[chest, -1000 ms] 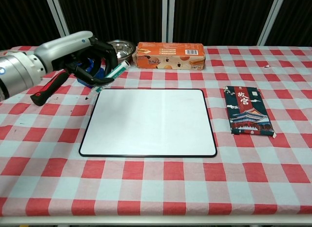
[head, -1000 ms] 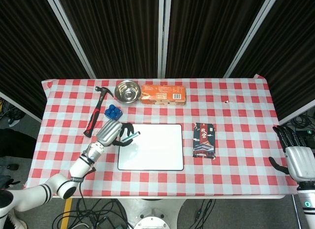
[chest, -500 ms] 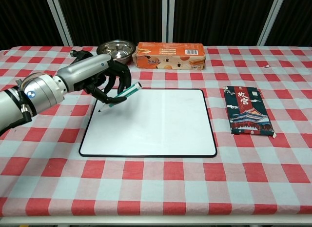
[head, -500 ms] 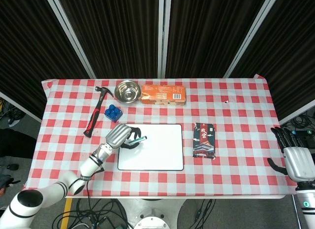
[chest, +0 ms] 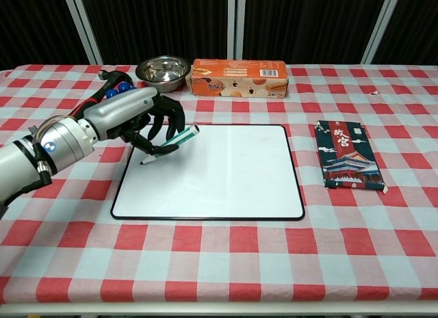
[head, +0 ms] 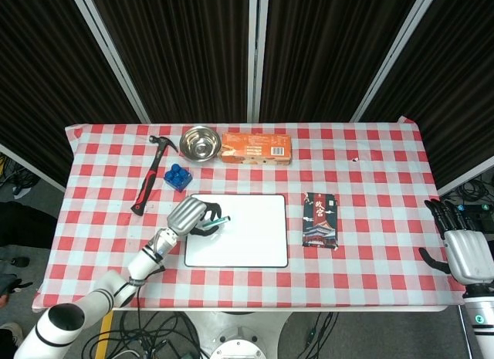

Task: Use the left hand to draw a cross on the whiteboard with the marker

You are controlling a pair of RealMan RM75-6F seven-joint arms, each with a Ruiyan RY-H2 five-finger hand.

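Starting at the left, the left hand (chest: 140, 120) is grasping the marker (chest: 171, 143) over the far-left part of the whiteboard (chest: 226, 174), the pen slanting with its tip pointing down-left toward the board's left edge. Whether the tip is actually touching the surface is hard to judge from either view; no ink is showing on the board. The main risk lies there: with the tip sitting so near the black frame, a stroke begun here could be running off onto the checked worktop (chest: 219, 256), or leaving too little room for a crossing line. A shallow pen angle could also be skidding or skipping rather than marking, and a loose hold could be letting the marker twist. Far right, the right hand (head: 463, 247) is hanging released beside the worktop, fingers apart, holding nothing.
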